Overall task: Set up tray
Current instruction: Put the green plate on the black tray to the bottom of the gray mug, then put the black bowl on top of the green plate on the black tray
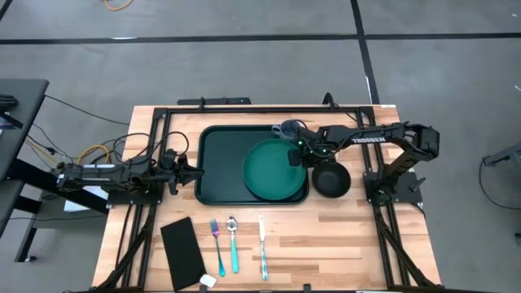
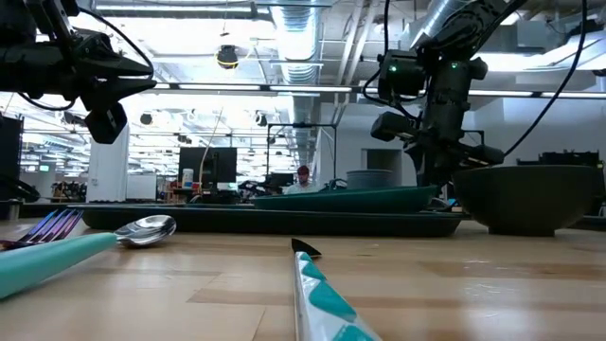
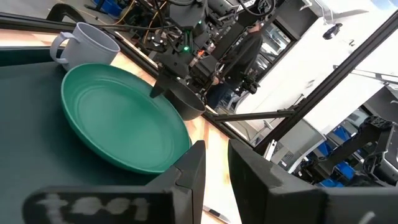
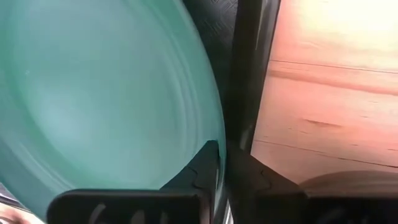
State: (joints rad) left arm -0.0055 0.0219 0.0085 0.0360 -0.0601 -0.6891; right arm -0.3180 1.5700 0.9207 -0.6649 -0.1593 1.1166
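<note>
You had the tray (image 1: 221, 167) lying flat at the middle of the table (image 1: 326, 236), between the 2 arms. The round green plate (image 1: 273, 169) sat in its right half, its right edge reaching the tray's rim. Your right gripper (image 1: 295, 158) was at that edge, its 2 fingers nearly closed with the plate's rim pinched between them, as the right wrist view showed. The black bowl (image 1: 330, 180) stood just beside the tray on the right, and the grey mug (image 1: 290, 129) at its far right corner. Your left gripper (image 1: 189, 171) hovered at the tray's left rim, fingers slightly parted, holding nothing.
</note>
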